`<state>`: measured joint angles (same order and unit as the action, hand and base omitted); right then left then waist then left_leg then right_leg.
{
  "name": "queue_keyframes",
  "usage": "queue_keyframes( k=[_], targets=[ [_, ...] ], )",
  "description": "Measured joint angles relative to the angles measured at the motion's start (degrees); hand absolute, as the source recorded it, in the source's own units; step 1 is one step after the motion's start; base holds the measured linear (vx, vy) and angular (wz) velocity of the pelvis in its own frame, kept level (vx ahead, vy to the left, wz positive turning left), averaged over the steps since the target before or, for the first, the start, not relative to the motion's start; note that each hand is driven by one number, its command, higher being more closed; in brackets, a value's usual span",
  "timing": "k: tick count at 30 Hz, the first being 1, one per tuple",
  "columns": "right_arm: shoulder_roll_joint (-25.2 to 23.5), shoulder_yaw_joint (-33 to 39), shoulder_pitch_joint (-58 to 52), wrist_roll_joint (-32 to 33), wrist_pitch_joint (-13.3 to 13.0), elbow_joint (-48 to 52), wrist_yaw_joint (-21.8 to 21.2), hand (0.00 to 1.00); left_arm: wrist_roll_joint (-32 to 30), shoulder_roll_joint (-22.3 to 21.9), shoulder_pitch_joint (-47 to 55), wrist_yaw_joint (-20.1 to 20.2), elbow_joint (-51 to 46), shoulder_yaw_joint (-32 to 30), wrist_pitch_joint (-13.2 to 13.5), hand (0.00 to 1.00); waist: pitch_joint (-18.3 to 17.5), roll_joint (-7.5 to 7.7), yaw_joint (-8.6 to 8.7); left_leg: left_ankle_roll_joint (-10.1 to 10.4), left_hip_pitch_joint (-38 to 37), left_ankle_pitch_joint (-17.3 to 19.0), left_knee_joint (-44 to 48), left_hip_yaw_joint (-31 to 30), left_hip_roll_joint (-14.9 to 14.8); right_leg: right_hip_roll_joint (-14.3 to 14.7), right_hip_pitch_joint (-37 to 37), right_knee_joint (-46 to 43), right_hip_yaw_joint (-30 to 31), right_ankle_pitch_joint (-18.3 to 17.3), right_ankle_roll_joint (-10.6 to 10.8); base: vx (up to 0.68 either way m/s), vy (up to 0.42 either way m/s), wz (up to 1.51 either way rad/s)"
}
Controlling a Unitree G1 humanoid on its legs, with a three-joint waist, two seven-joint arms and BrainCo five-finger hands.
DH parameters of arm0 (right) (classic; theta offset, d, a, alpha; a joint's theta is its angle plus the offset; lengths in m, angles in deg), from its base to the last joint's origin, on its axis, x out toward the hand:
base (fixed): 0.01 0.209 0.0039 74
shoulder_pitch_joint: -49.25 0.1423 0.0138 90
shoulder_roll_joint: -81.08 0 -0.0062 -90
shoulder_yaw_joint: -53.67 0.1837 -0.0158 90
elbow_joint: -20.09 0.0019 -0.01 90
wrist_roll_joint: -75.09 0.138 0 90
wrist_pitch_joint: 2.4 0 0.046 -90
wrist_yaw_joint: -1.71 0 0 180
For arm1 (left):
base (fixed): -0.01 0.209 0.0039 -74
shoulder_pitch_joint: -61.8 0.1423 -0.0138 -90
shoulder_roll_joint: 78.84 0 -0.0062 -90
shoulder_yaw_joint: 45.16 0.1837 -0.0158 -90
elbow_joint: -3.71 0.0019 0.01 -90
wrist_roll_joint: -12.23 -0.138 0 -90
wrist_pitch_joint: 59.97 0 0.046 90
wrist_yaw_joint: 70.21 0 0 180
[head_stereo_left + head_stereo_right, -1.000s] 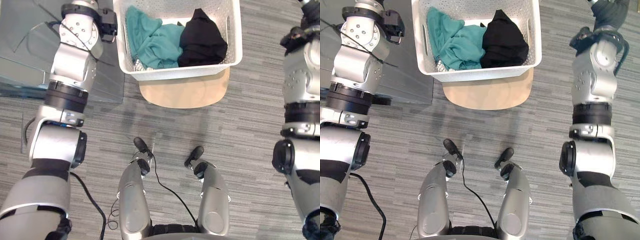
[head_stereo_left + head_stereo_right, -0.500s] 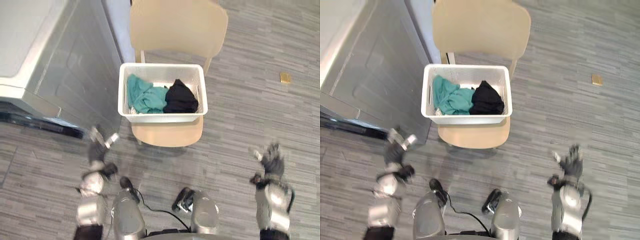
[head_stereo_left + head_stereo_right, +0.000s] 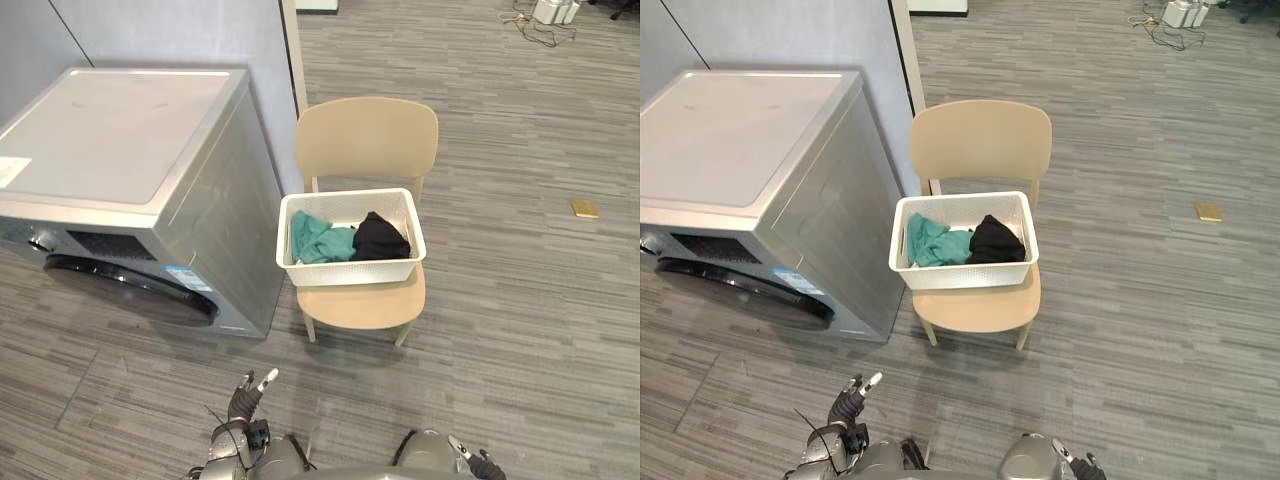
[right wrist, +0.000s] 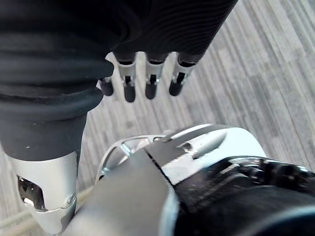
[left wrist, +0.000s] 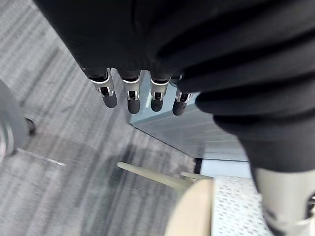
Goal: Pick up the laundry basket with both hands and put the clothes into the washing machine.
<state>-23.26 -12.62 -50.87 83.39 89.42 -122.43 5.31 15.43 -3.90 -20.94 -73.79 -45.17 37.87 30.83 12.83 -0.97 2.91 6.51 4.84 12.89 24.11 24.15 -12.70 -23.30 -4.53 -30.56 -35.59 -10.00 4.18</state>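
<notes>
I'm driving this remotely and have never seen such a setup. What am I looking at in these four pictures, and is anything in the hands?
You are steering a two-legged humanoid robot whose two arms end in fingered hands. The two wide pictures come from a pair of cameras on its head, looking down at the floor ahead. They show one scene from slightly different spots. In them a white laundry basket sits on the seat of a tan chair and holds a teal cloth and a black cloth. A grey washing machine stands beside the chair, on the robot's left. The two close pictures come from cameras on the wrists, each looking along its own hand. The left hand and the right hand hang low near the robot's body, well short of the basket, with fingers relaxed and holding nothing.
</notes>
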Motion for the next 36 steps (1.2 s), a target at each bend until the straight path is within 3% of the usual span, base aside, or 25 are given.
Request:
queue_keyframes(
  k=[1,2,3,6,7,9,11,12,13,14,15,17,19,20,21,22,23,24,26,27,29,31,33,35,36],
  targets=[
    [0.4,-0.1,0.0,0.0,-0.2,0.0,0.2,0.00,-1.4,0.0,-0.7,-0.9,1.2,-0.3,-0.2,0.00,0.0,-0.06,-0.19,-2.3,0.5,-0.1,-0.1,0.4,0.6,0.6,-1.3,0.7,1.8,3.2,-0.6,-0.26,0.224,-0.18],
    [0.5,-0.2,0.3,0.0,-0.2,0.0,0.2,0.00,-1.9,0.0,-0.8,-1.5,1.8,-0.9,-0.3,0.00,-0.1,-0.16,-0.46,-3.3,0.5,-0.2,-0.7,1.4,0.3,1.4,-1.5,2.8,3.2,5.1,-0.1,-0.30,0.224,-0.33],
    [0.5,-0.9,1.2,0.0,0.1,0.1,0.4,0.00,-2.5,-0.1,-0.8,-2.1,2.8,-3.1,-0.3,0.00,0.8,-1.03,-0.65,-5.0,0.5,-0.4,-1.1,3.5,-0.2,1.2,-2.2,-2.9,5.1,4.2,-0.2,-0.26,0.154,-0.34],
    [0.5,-3.8,1.5,-0.6,0.7,2.2,0.8,0.00,-2.7,1.4,0.7,-3.0,2.9,-5.0,-0.3,0.00,0.2,0.13,-0.95,-7.0,-0.6,-1.0,-1.4,6.5,-0.2,1.4,-1.6,-20.3,6.1,2.6,0.7,-0.27,0.135,-0.52],
    [0.5,-5.2,2.2,-1.2,0.7,2.4,0.8,0.00,-2.7,2.2,1.3,-3.0,3.0,-5.3,-0.3,0.00,-0.1,0.77,-1.65,-8.1,-0.5,-1.4,-2.1,7.7,0.1,2.4,1.1,-24.2,5.7,1.2,2.6,-0.26,0.018,-0.48],
    [0.5,-6.7,2.7,-1.8,0.7,2.4,0.8,0.00,-2.6,2.2,1.3,-3.1,3.0,-6.5,-0.2,0.00,-0.8,1.39,-2.55,-8.7,0.7,-3.0,-3.3,7.9,0.9,4.4,4.9,-22.9,6.5,-0.2,5.1,-0.27,-0.020,-0.27],
    [0.3,-9.4,4.0,-2.1,0.8,2.3,0.7,0.00,-1.1,1.4,1.3,-4.3,2.7,-7.8,0.0,0.00,-2.3,3.03,-4.28,-10.2,4.7,-5.7,-3.7,8.1,2.4,8.0,8.9,-12.4,10.4,-1.9,6.6,-0.27,-0.094,-0.11],
    [0.5,-10.7,5.2,-2.1,0.8,2.2,0.9,0.00,-0.7,0.8,1.3,-4.4,2.7,-9.0,0.0,0.00,-2.8,3.88,-4.98,-10.7,6.8,-7.2,-3.6,8.2,2.4,10.3,10.5,-5.5,12.1,-6.5,7.1,-0.23,-0.106,-0.18],
    [1.1,-12.2,6.9,-2.1,0.7,2.1,1.3,0.00,0.5,-0.3,1.8,-4.9,2.3,-9.7,0.0,0.00,-2.6,3.42,-5.80,-10.7,8.8,-9.4,-3.9,8.6,2.4,12.9,12.6,3.6,13.2,-9.9,5.1,-0.25,-0.115,-0.16],
    [1.6,-13.0,8.2,-2.0,0.7,2.1,1.5,0.00,1.3,-1.1,2.3,-5.3,1.9,-10.1,0.0,0.00,-2.3,2.89,-6.26,-10.8,9.6,-10.6,-4.1,8.6,2.2,14.4,13.8,8.4,13.7,-10.6,3.9,-0.34,-0.186,-0.11],
    [2.5,-14.4,10.1,-2.0,0.7,2.1,1.7,0.00,2.3,-2.5,2.5,-5.5,1.2,-10.9,0.1,0.00,-1.7,1.62,-6.96,-10.7,10.4,-12.8,-5.1,8.4,1.6,17.3,16.2,15.4,13.6,-10.7,3.4,-0.34,-0.188,0.20],
    [3.3,-16.4,11.0,-2.0,0.5,2.3,1.8,0.00,4.0,-3.0,3.3,-5.5,1.2,-10.8,0.2,0.00,-1.2,0.45,-7.03,-10.0,10.2,-16.7,-8.6,6.1,1.8,20.5,19.0,21.4,12.6,-8.8,0.1,-0.33,-0.165,0.45],
    [3.5,-17.0,11.5,-2.0,-0.1,2.4,2.0,0.00,5.2,-3.0,4.4,-6.0,0.9,-10.7,0.5,0.00,-1.3,-0.75,-7.32,-7.5,9.3,-21.3,-14.5,5.7,1.8,22.9,19.1,23.2,11.2,-7.3,-2.2,-0.25,-0.110,0.38],
    [3.5,-17.0,12.2,-1.9,-0.4,3.2,2.4,0.00,5.3,-3.1,4.9,-6.8,0.6,-10.7,0.5,0.00,-1.2,-1.20,-7.28,-4.7,9.6,-21.4,-17.8,7.8,1.4,23.6,18.0,23.7,9.9,-6.5,-3.5,-0.21,-0.063,0.37],
    [3.7,-16.9,11.9,-1.7,-0.5,4.8,2.6,0.00,5.3,-3.3,5.3,-7.0,0.6,-10.7,0.4,0.00,-1.1,-1.23,-7.01,-4.1,10.6,-20.1,-16.5,12.3,0.2,23.7,17.1,24.4,8.1,-5.7,-4.9,-0.19,-0.046,0.47],
    [3.6,-16.8,11.6,-1.6,-0.5,5.4,2.7,0.00,5.6,-3.5,5.2,-7.0,0.5,-10.9,0.4,0.00,-1.0,-1.28,-6.80,-5.1,11.0,-19.4,-13.5,14.2,-0.7,23.5,16.5,24.4,6.9,-5.4,-5.5,-0.14,-0.027,0.56],
    [3.9,-16.7,10.4,-1.6,-0.4,6.4,2.8,0.00,5.8,-3.6,5.2,-7.0,-0.1,-10.7,0.4,0.00,-1.0,-1.33,-6.75,-8.4,11.7,-17.0,-5.1,16.4,-2.7,22.8,15.6,24.0,5.4,-5.0,-6.2,-0.11,-0.004,0.56],
    [4.2,-16.7,9.1,-1.2,-0.4,7.3,2.8,0.00,5.8,-3.8,5.2,-7.0,-0.3,-10.7,0.4,0.00,-1.0,-1.35,-6.81,-10.2,11.3,-12.8,2.8,16.6,-4.3,22.1,15.3,23.2,4.0,-5.0,-6.2,-0.10,0.005,0.54],
    [3.7,-16.6,6.9,0.2,-0.3,9.5,2.9,0.00,5.8,-4.2,5.3,-6.7,-0.7,-10.5,0.4,0.00,-1.0,-1.49,-5.91,-10.4,10.4,-6.6,10.1,14.9,-5.9,21.2,15.1,22.1,1.3,-5.0,-6.2,-0.07,0.051,0.67],
    [2.7,-15.9,5.8,0.7,-0.3,11.3,3.0,0.00,5.8,-4.2,5.2,-6.6,-0.7,-10.0,0.4,0.00,-1.1,-1.66,-4.80,-11.4,8.9,-3.7,12.0,14.9,-7.0,20.4,14.8,20.7,-1.0,-5.0,-6.2,-0.05,0.090,0.76],
    [1.1,-14.5,5.0,1.6,-0.4,14.1,3.2,0.00,5.8,-4.2,4.9,-6.5,-1.4,-8.9,0.4,0.00,-1.1,-1.74,-3.13,-13.2,7.2,-1.2,10.2,17.0,-7.6,18.6,13.8,17.8,-4.9,-5.0,-6.1,-0.01,0.188,0.91],
    [-0.5,-11.0,4.5,3.0,-0.6,18.4,4.1,0.00,5.7,-4.0,3.5,-6.4,-1.4,-8.9,0.3,0.00,-1.5,-2.13,-2.15,-12.2,6.5,-1.0,5.5,22.6,-4.8,15.9,13.4,15.1,-10.5,-4.9,-5.1,0.03,0.305,1.30],
    [-0.4,-8.8,4.3,3.1,-1.1,20.9,4.5,0.00,5.7,-3.6,2.6,-6.4,-2.8,-8.7,0.4,0.00,-1.6,-1.12,-2.05,-10.0,6.9,-2.3,1.6,21.7,0.5,12.9,13.9,14.0,-15.0,-5.4,-3.6,0.05,0.249,1.52],
    [0.2,-7.1,5.1,3.1,-1.5,22.7,5.1,0.00,5.6,-3.4,3.1,-6.4,-3.4,-8.5,0.5,0.00,-1.6,-1.14,-2.79,-10.2,7.1,-2.2,-0.1,20.6,4.0,10.8,15.3,12.9,-17.9,-4.8,-2.2,0.07,0.286,1.24],
    [0.8,-6.2,6.6,3.1,-1.6,23.9,5.2,0.00,5.6,-3.4,3.5,-6.4,-3.4,-8.4,0.5,0.00,-1.6,-1.17,-3.54,-10.1,6.4,-2.0,-2.4,18.4,7.3,7.3,15.1,8.0,-19.3,-5.0,-1.7,0.07,0.412,1.14]
  ],
)
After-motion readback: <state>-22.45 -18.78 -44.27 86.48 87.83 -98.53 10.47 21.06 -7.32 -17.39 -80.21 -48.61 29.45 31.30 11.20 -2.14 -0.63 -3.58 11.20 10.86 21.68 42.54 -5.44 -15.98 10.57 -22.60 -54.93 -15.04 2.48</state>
